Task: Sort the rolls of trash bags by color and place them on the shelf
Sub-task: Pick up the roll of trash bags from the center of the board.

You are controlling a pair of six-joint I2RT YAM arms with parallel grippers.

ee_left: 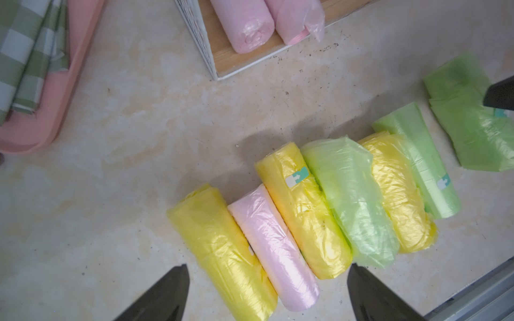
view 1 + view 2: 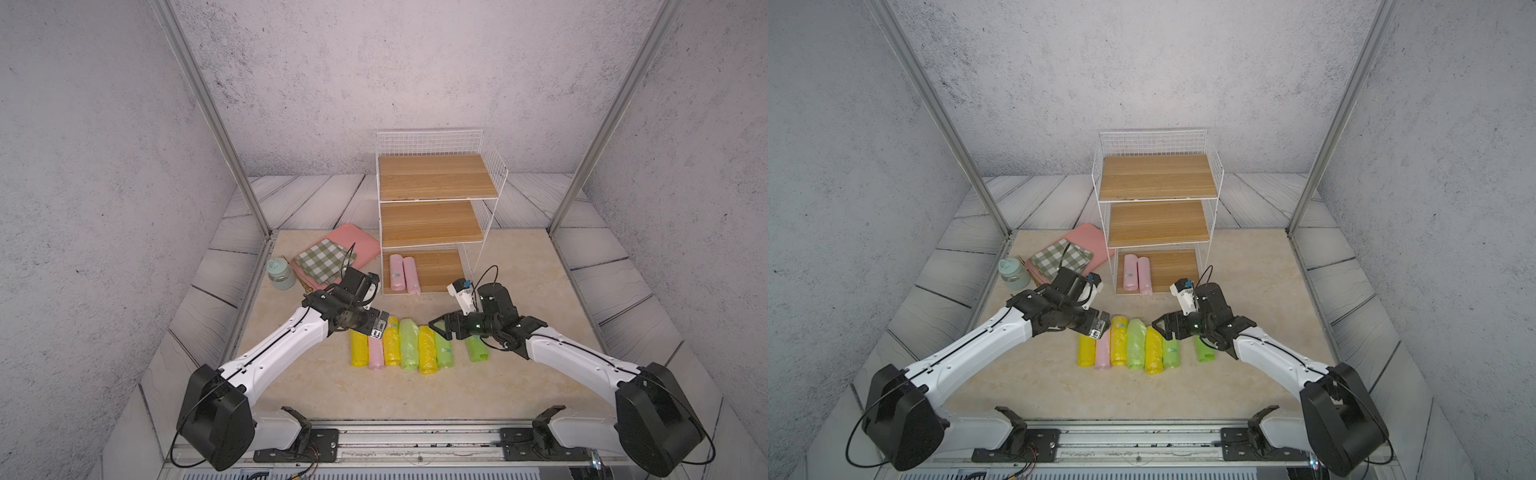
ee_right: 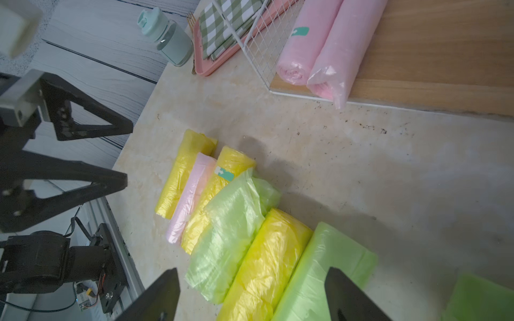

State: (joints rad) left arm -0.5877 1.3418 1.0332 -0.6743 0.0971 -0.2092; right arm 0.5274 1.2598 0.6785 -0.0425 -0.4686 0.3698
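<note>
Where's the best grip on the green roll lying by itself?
Its middle, from straight above, jaws across the short width. The green roll lies flat, apart from the other rolls, so both long sides look free. It seems flattened and soft, so close gently.

The left arm (image 2: 286,336) and right arm (image 2: 573,353) reach forward and bend inward, wrists turned toward each other with a gap between. The left gripper (image 1: 268,266) points downward, jaws spread wide and empty. The right gripper (image 3: 251,270) angles down likewise, jaws apart, holding nothing
</note>
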